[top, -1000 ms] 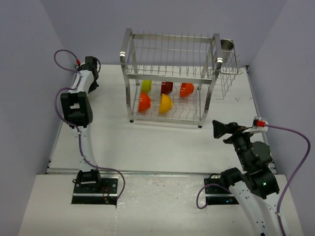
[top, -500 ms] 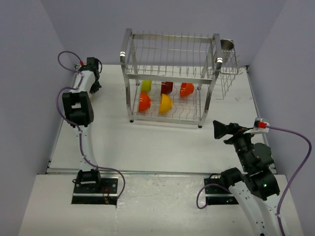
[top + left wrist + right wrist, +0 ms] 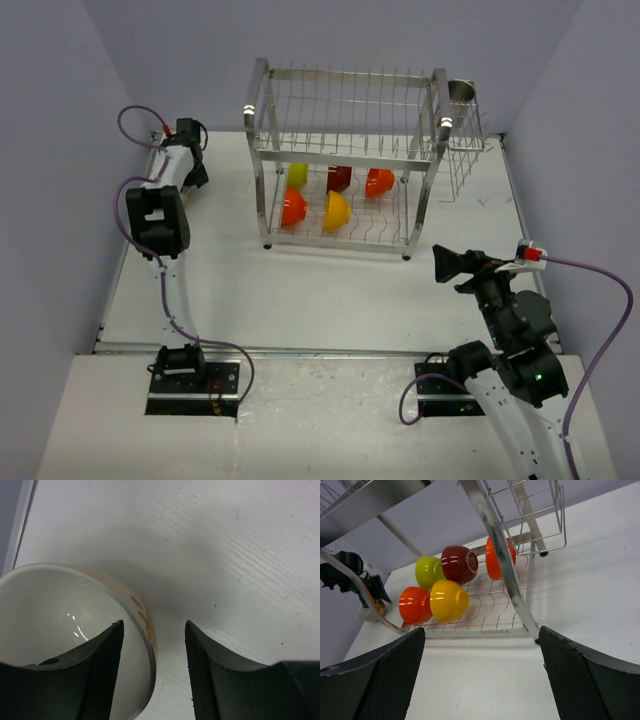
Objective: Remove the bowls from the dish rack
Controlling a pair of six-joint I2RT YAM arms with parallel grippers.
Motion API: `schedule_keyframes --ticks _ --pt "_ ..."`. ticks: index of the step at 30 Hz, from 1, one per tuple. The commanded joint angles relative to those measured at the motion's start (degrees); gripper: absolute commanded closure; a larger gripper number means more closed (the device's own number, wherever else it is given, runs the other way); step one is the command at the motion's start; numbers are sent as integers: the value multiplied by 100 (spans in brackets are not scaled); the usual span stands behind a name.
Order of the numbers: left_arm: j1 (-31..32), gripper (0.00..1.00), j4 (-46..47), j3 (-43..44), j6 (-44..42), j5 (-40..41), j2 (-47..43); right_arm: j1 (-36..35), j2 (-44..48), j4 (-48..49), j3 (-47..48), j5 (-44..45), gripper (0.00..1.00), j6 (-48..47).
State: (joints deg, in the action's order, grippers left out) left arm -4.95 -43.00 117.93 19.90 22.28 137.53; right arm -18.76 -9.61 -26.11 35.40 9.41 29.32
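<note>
My left gripper [image 3: 153, 625], parted, loosely straddles the rim of the patterned bowl [image 3: 50, 605], left of the dish rack [image 3: 345, 157]; my right gripper [image 3: 482, 630], wide and empty, faces its bowls [image 3: 449, 600].

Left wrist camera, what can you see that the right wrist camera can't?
Only left wrist: the inside of the whitish bowl, close up, its rim between the left gripper's open fingers. Only right wrist: the dish rack holding five bowls: lime-green, dark red, orange, orange-red, yellow. Both: the white table, and probably that whitish bowl, tiny in the right wrist view.
</note>
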Motion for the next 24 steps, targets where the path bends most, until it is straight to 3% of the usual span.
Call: schedule_keyframes --ticks 1,11,15,18,20,24 --pt "12 46 310 -103 -65 92 -719 -13 -32 106 -33 -80 4 -76" --pt "170 47 495 -270 118 601 -2201 -13 -85 71 28 -36 4 -85" --pt "205 49 1054 -1700 391 445 -3625 -13 -120 44 55 122 4 -76" --pt "301 56 1277 -2703 585 -292 -4707 -13 -129 36 64 175 9 -76" --pt "433 69 1268 -3290 577 -382 -5338 -13 -121 36 72 219 16 -67" --pt "1230 77 1172 -4267 559 -725 -6184 -13 -85 36 90 237 34 -84"
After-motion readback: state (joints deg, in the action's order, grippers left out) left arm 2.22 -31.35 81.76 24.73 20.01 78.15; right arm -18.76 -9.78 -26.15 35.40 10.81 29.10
